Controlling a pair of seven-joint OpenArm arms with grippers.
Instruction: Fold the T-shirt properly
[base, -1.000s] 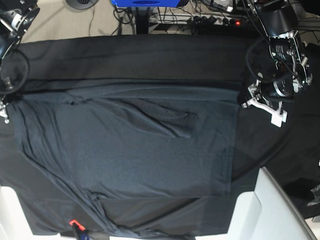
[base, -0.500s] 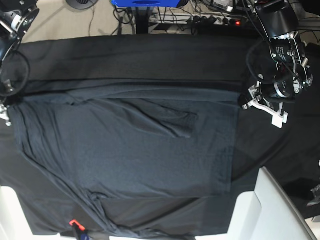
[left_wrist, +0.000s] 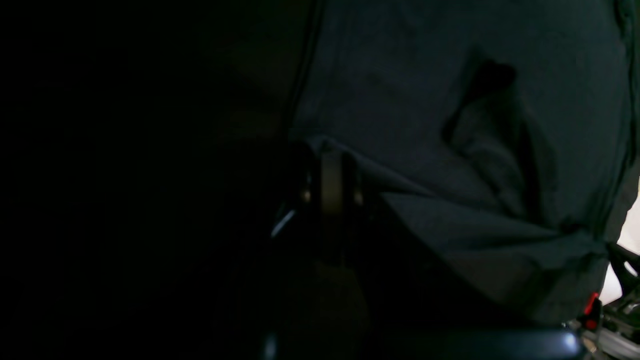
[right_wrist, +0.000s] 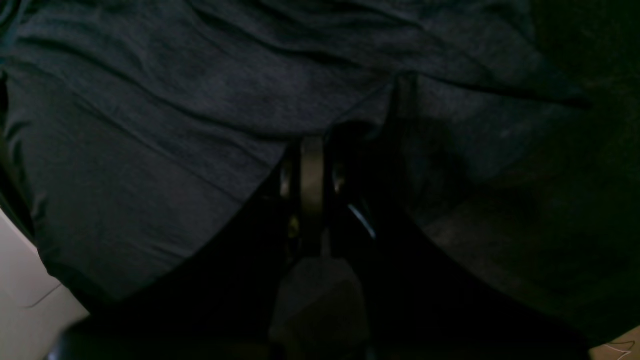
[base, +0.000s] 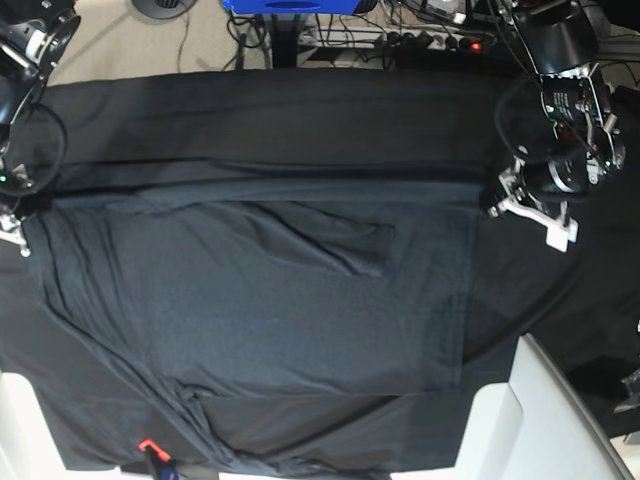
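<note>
Overhead, T-shirt (base: 260, 310) spread nearly flat across the middle of the bench's black tablecloth (base: 300, 110), reaching toward the near edge. Left hand (base: 490, 200) at the far right corner of the shirt, right hand (base: 20, 235) at the far left corner. From the left wrist: fingers pressed together, pinching a raised ridge of shirt edge (left_wrist: 350, 165). From the right wrist: likewise pinching a tented fold of fabric (right_wrist: 320, 132). No fold completed yet, apparently; first fold just being set up, everything else left.
</note>
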